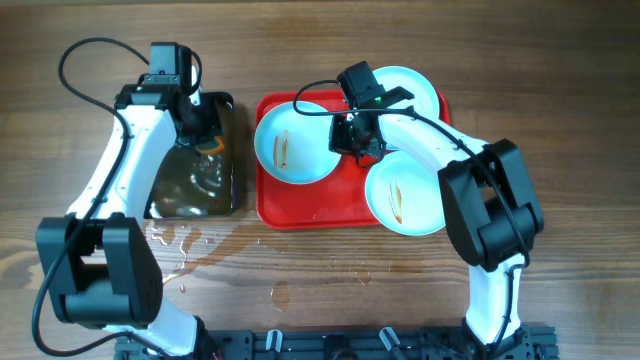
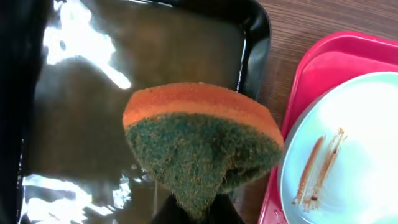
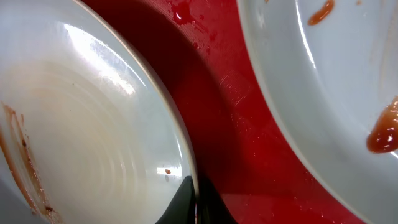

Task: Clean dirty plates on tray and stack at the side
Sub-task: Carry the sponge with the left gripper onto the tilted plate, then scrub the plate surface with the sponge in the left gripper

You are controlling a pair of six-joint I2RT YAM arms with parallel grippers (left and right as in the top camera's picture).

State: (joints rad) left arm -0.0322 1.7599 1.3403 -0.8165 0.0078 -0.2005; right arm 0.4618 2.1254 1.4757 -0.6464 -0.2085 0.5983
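Note:
Three pale blue-white plates lie on the red tray [image 1: 320, 208]. The left plate [image 1: 290, 145] has a brown smear at its centre. The front right plate [image 1: 405, 192] is also smeared. The back right plate [image 1: 410, 85] is partly hidden by my right arm. My right gripper [image 1: 352, 140] is shut on the left plate's right rim; in the right wrist view the jaws [image 3: 196, 198] pinch that rim [image 3: 93, 124], with a sauce-stained plate [image 3: 323, 74] beside it. My left gripper [image 1: 207, 140] is shut on an orange and green sponge [image 2: 199, 143] above the black tray [image 2: 93, 93].
The black tray [image 1: 195, 185] holds water and stands just left of the red tray [image 2: 311, 68]. Water drops lie on the wooden table [image 1: 180, 240] in front of it. The smeared left plate [image 2: 348, 155] shows at the right in the left wrist view.

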